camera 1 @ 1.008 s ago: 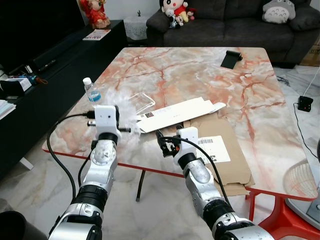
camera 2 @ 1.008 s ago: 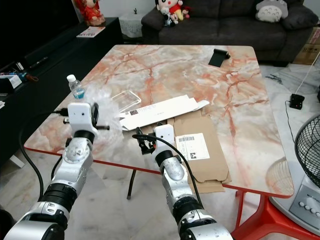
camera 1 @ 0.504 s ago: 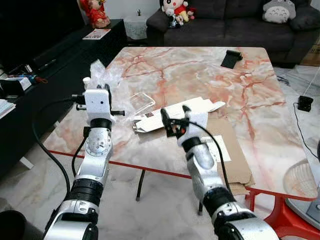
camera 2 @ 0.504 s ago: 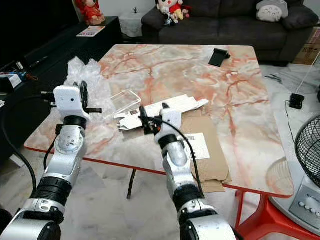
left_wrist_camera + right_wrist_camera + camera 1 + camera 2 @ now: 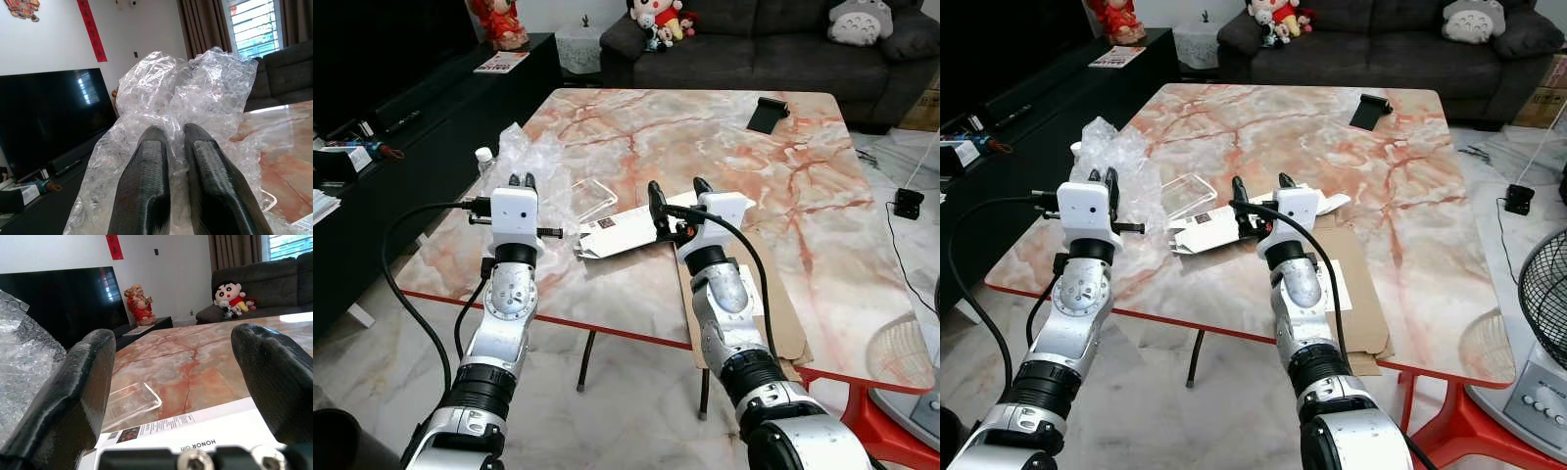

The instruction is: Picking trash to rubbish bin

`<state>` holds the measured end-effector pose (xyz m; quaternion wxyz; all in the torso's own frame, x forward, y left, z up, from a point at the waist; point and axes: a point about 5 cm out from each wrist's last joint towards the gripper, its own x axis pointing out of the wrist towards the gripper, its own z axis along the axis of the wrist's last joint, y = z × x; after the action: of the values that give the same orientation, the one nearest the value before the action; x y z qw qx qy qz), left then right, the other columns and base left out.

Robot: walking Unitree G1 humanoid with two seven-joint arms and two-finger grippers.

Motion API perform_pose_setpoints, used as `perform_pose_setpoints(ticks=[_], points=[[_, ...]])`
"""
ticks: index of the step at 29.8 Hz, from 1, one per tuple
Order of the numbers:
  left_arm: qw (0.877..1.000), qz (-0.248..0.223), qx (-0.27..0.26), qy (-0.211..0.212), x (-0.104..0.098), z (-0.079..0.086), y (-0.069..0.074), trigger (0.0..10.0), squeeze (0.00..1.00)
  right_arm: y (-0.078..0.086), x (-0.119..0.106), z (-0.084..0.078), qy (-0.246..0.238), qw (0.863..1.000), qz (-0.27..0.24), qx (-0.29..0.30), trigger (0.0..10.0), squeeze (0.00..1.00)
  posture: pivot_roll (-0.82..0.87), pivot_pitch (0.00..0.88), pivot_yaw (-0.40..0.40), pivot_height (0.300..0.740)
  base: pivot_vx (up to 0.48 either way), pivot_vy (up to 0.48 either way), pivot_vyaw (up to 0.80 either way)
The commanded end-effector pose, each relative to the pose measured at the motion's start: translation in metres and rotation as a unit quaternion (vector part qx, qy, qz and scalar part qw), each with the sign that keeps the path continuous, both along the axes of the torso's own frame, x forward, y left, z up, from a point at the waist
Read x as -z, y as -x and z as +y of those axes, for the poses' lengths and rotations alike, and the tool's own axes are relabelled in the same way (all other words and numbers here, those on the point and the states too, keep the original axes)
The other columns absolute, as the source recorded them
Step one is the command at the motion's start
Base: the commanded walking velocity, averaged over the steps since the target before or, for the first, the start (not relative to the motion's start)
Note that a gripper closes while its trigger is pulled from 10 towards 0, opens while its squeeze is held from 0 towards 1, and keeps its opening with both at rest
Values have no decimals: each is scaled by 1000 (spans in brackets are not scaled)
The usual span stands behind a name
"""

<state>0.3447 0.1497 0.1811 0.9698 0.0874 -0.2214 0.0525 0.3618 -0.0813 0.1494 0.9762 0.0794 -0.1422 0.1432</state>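
Jaws of left gripper [image 5: 520,181] raised, pinching bubble wrap [image 5: 195,93]; right gripper [image 5: 674,189] spread wide.

A small clear plastic bottle [image 5: 484,157] at the table's left edge is mostly hidden behind crumpled clear bubble wrap [image 5: 533,162]. The flat brown cardboard sheet [image 5: 783,318] is partly covered by the right arm.

Bright, even daylight indoors; head views sharp, no motion blur; soft glare on the marble table [image 5: 636,127] toward its far end; faint shadows under the table onto the floor [image 5: 372,362]; left wrist view — window [image 5: 252,24] blown out, bubble wrap [image 5: 195,88] glinting; right wrist view — near fingers [image 5: 73,396] soft, out of focus; TV [image 5: 63,298] dark.
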Motion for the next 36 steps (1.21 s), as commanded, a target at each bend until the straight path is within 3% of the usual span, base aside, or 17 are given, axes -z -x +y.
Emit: perform_pose_setpoints(ticks=[1,36], points=[[1000,-10,-4,-3,-5,1,0,10000,0,1,-3,4,-3,1000,-8,-3,10000,0,21,0,65,740,0,0,0],[1000,-6,7,-1,-1,-4,2,10000,0,4,8,-4,3,1000,12,4,10000,0,18,0,60,740,-51,0,0]])
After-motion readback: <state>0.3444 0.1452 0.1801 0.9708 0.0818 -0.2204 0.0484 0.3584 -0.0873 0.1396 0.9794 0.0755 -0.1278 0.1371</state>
